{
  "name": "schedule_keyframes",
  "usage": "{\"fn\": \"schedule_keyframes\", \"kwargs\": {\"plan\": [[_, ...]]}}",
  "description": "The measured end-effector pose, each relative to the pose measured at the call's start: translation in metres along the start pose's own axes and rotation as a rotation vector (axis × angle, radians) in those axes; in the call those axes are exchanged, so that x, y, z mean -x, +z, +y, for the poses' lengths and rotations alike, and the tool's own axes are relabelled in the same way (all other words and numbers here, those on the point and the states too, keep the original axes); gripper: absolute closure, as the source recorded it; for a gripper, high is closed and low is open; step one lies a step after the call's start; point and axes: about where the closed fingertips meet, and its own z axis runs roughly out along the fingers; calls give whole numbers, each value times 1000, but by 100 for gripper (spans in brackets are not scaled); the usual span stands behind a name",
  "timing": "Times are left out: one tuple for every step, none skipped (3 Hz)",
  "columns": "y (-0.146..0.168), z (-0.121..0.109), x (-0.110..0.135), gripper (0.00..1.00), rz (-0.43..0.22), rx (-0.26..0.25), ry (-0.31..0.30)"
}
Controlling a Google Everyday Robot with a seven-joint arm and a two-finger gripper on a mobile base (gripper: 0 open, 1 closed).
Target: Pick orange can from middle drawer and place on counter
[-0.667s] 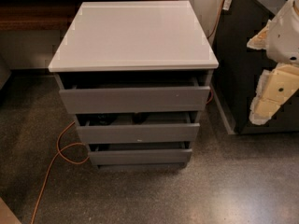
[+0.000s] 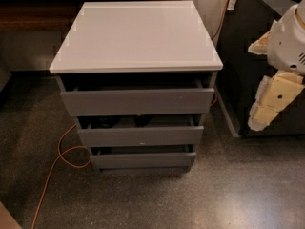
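Note:
The grey cabinet stands in the middle of the camera view under its white-grey counter [image 2: 136, 35], which is bare. The middle drawer [image 2: 140, 135] is pulled out a little, leaving a narrow dark gap along its top. Only dim dark shapes show in that gap, and the orange can is hidden. My gripper [image 2: 272, 103], cream-coloured, hangs at the right edge of the view below the white arm [image 2: 288, 37]. It is beside the cabinet above counter height, well apart from it.
The top drawer [image 2: 137, 100] and bottom drawer [image 2: 143, 159] also stand slightly ajar. An orange cable [image 2: 57, 161] loops on the speckled floor left of the cabinet. A dark unit [image 2: 243, 56] stands close on the right, behind my arm. A dark bench runs along the back wall.

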Motion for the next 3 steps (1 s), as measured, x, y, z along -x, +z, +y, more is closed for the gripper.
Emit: {"fn": "schedule_keyframes", "kwargs": {"plan": [[25, 8, 9, 0, -70, -7, 17], [63, 16, 16, 0, -113, 6, 35], [105, 21, 23, 0, -123, -28, 21]]}}
